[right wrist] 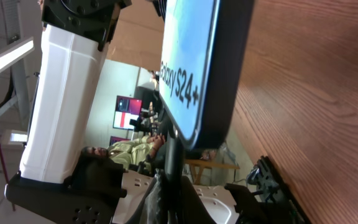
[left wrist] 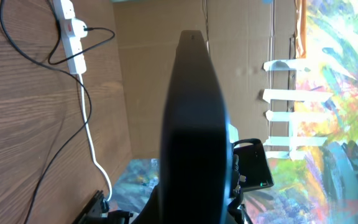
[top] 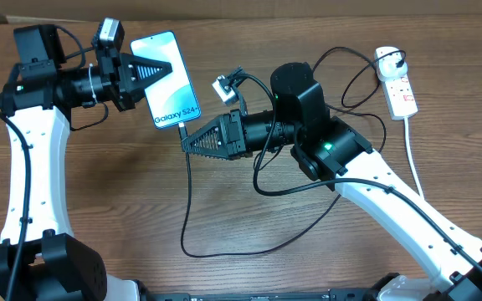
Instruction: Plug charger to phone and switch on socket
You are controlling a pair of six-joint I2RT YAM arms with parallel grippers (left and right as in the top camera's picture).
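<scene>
Overhead: table (top: 124, 184), both arms working at the left-centre.

- Left gripper (top: 167, 67): clamped on the phone (top: 178, 92), one finger lying across the screen. Phone is at the upper left with its screen up. From the right wrist cam it looks raised off the wood, but can't say for sure.
- Right gripper (top: 187, 142): pinched shut just below the phone's bottom edge, and it looks to be holding the tip end of the charger (top: 187, 192). Right wrist cam shows a dark stem (right wrist: 169, 158) running from between the fingers up to the phone's (right wrist: 191, 56) lower edge, touching it.
- Socket (top: 398, 84): far upper right, well apart from both grippers. A white plug with a black cable (top: 390, 57) sits in its top outlet and the white cord (top: 412, 150) trails down the table. Also seen top left in the left wrist cam (left wrist: 73, 37).
- Charger cable loops down the table and back up toward the socket end.
- Red switch marks on the socket are too small to read, so can't tell on or off.

Status (my read):
- Done: wall end of the charger is in.
- In hand: tip is at the phone's port. Whether it's fully seated can't be told.
- Left: confirm the seat, let go, then send the right arm to the socket switch. No gripper is near it yet.
</scene>
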